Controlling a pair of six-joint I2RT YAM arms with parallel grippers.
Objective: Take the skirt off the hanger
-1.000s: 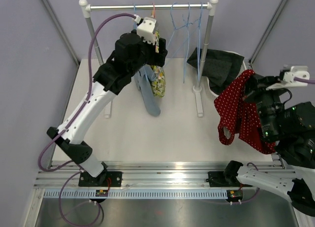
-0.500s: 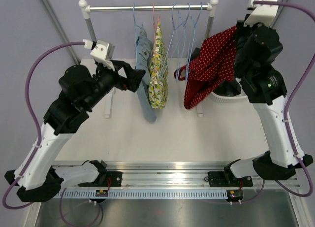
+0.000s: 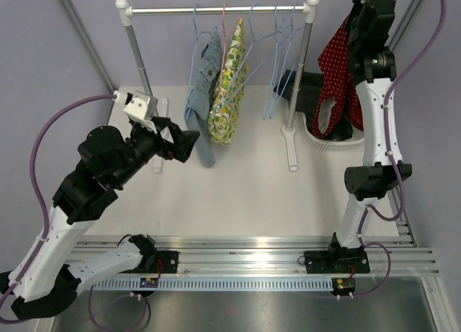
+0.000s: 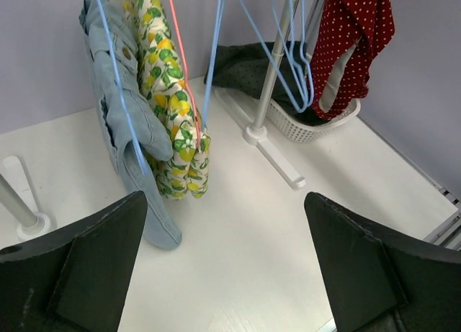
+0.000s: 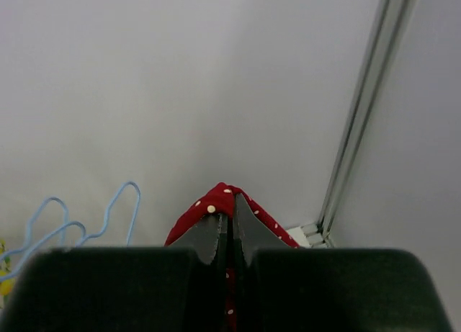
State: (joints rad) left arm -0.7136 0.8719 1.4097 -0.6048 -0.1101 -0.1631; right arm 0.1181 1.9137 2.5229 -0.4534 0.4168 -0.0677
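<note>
The red polka-dot skirt (image 3: 338, 73) hangs from my right gripper (image 3: 358, 16), off any hanger, to the right of the rack's right post and above the white basket (image 3: 317, 141). In the right wrist view the jaws are closed on a fold of the skirt (image 5: 216, 202) at the gripper (image 5: 229, 224). The skirt also shows in the left wrist view (image 4: 353, 37). My left gripper (image 3: 184, 141) is open and empty, high above the table in front of the rack; in its own view (image 4: 223, 202) the denim garment's lower end and bare table show between the jaws.
The clothes rack rail (image 3: 216, 10) carries a denim garment (image 3: 202, 101), a lemon-print garment (image 3: 227, 94) and several empty blue hangers (image 3: 277, 58). A dark garment (image 3: 320, 94) lies in the basket. The rack's feet (image 3: 290, 148) rest on the table.
My right arm has swung the red skirt back toward the rear wall, past the rack's right post, over the basket. My left arm has drawn back. The hanging garments have swung.
</note>
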